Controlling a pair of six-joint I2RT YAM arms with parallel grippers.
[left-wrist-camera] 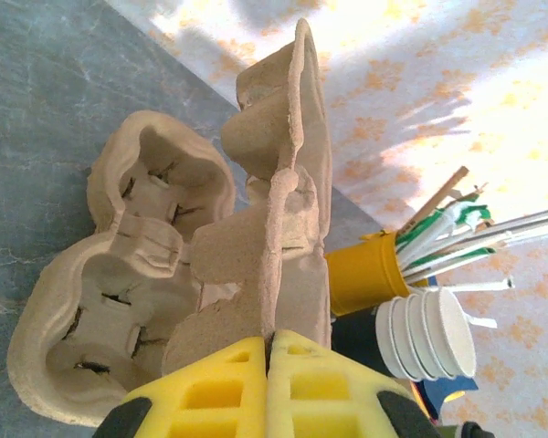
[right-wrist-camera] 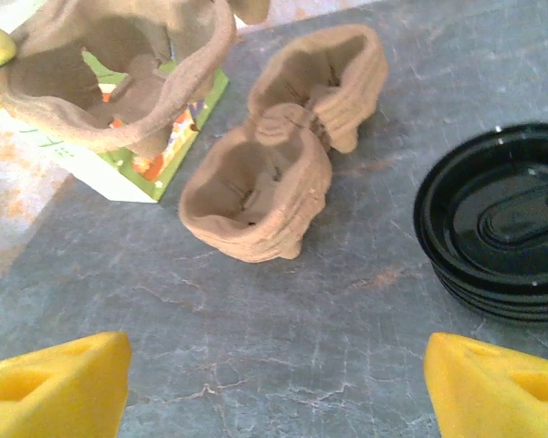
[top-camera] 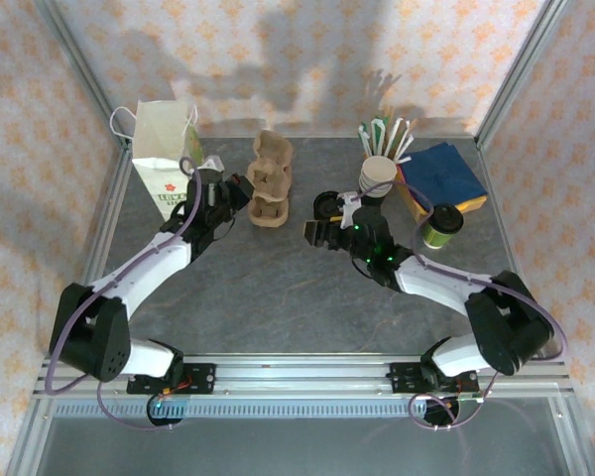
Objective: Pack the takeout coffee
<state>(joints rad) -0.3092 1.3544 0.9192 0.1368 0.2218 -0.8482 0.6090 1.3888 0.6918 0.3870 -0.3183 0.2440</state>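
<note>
The takeout coffee [top-camera: 441,225], a small cup with a black lid, stands at the right of the table, clear of both arms. My left gripper [left-wrist-camera: 269,351] is shut on the thin wall of a brown pulp cup carrier [left-wrist-camera: 274,210] and holds it raised over more carriers [left-wrist-camera: 119,301] lying on the table. In the top view that gripper [top-camera: 240,190] is beside the carriers [top-camera: 271,183], right of the white paper bag [top-camera: 164,159]. My right gripper [right-wrist-camera: 274,383] hangs open over bare table with nothing between its fingers, just left of a stack of black lids [right-wrist-camera: 502,228].
A nested stack of cream-rimmed cups [top-camera: 377,177] and a yellow holder of straws and stirrers [top-camera: 385,134] stand at the back right. Blue napkins [top-camera: 443,177] lie beside them. Metal frame posts and patterned walls close in the table.
</note>
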